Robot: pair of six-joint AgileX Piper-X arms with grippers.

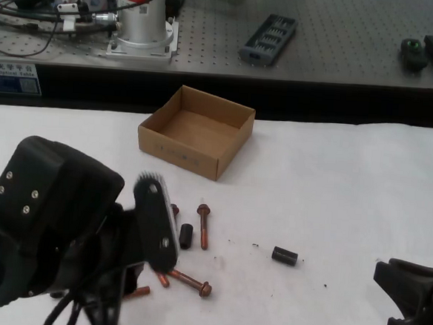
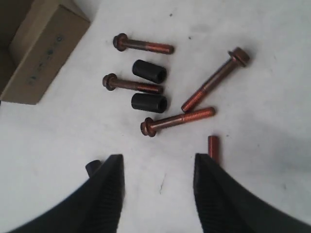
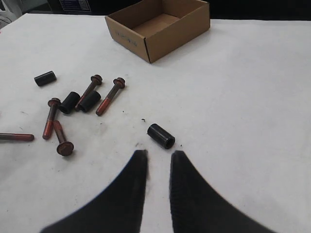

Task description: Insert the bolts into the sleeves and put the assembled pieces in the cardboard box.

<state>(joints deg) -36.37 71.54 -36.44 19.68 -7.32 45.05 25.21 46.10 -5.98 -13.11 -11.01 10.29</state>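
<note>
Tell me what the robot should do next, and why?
Probably the left tool should reach down to the loose parts near it. Those parts lie just ahead of it, so they look easiest to grab. This tool and the right tool are both open and hold nothing, and the cardboard box looks empty, so nothing seems assembled yet.

Loose bolts (image 2: 177, 119), black sleeves (image 2: 149, 71) near cardboard box (image 1: 176, 154)

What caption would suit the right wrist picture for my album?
Right gripper, narrowly open, facing a stray black sleeve; copper bolts and cardboard box beyond.
</note>
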